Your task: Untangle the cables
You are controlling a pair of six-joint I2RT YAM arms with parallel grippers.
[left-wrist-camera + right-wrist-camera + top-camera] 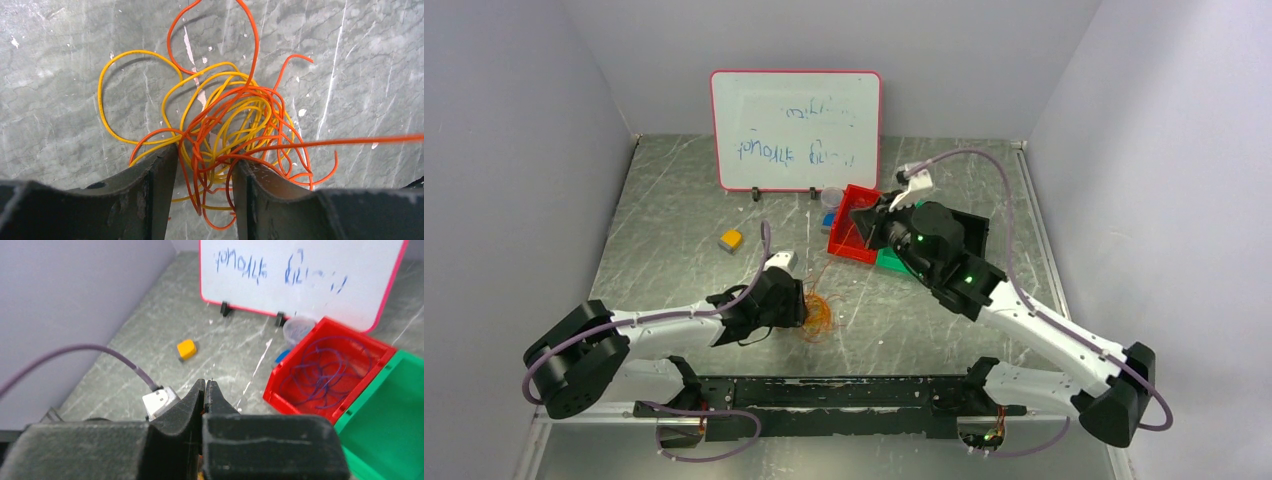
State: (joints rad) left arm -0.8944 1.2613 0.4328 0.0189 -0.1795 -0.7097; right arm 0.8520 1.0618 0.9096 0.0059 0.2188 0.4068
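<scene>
The cables (225, 125) lie on the table as a loopy orange and yellow tangle (816, 316). My left gripper (205, 155) rests low at the tangle's near edge, open, with several loose strands running through the gap between its fingers (150, 190). In the top view the left gripper (800, 304) sits just left of the tangle. One orange strand (350, 141) stretches taut to the right. My right gripper (206, 382) is shut, with a sliver of orange cable between its jaws. In the top view the right gripper (865, 226) hangs above the red bin (852, 238).
The red bin (280, 390) holds dark bluish wires (325, 365); a green bin (390, 410) adjoins it. A whiteboard (796, 128) stands at the back, with a clear cup (298, 329) near it. A small yellow block (731, 239) lies at the left.
</scene>
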